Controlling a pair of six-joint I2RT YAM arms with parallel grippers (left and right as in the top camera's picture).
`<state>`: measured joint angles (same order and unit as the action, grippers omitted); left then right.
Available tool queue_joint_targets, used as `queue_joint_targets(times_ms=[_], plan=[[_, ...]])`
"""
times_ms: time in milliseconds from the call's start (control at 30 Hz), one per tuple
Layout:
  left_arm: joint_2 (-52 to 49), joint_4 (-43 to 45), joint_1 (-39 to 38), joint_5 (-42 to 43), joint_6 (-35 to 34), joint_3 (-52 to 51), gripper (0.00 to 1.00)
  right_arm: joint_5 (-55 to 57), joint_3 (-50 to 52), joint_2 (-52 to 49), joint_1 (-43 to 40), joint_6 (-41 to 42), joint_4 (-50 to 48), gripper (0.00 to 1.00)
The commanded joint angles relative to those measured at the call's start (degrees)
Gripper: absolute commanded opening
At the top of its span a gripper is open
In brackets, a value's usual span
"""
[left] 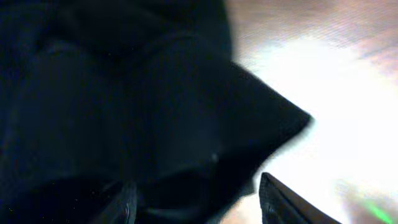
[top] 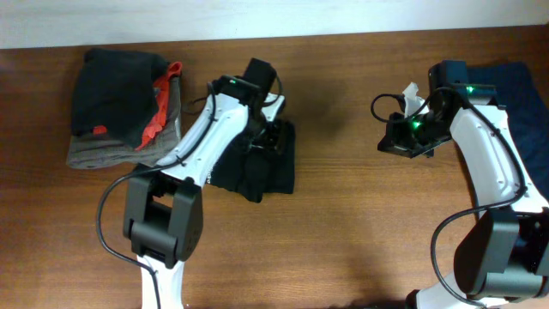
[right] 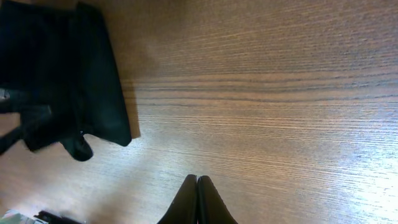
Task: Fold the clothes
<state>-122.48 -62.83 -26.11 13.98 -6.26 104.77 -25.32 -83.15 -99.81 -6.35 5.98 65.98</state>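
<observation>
left gripper spread, close over black shirt | folded compact, rumpled, mid-table; long axis unclear, partly hidden | right gripper pressed together, right side

Robot lab workstation, wood-grain table, white-and-black left arm and right arm, pale wall behind

L wrist view blurred, glare on table — overhead evenly lit, soft shadows
</observation>
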Motion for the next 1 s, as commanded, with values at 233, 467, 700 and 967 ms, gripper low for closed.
queue_joint_targets(times_ms=[233, 467, 700, 967], plan=[[0.1, -14.1, 4.5, 0.6, 0.3, 18.4, 0.41, -4.2, -0.5, 0.7, 0.4, -7.4, 0.3, 0.04], [-0.5, -18.7, 12.4, -7.4, 0.3, 14.3, 0.12, -19.5, -0.5, 0.6, 13.3, -13.4, -8.3, 0.04], [-0.7, -8.0, 15.0, -1.0, 2.1, -1.8, 0.08, -10.6, -0.5, -5.6, 32.3, 1.7, -31.1, 0.04], [-0.7, -2.4, 15.0, -0.2, 2.0, -8.3, 0.05, -1.8, -0.5, -19.3, 30.7, 20.3, -25.8, 0.04]])
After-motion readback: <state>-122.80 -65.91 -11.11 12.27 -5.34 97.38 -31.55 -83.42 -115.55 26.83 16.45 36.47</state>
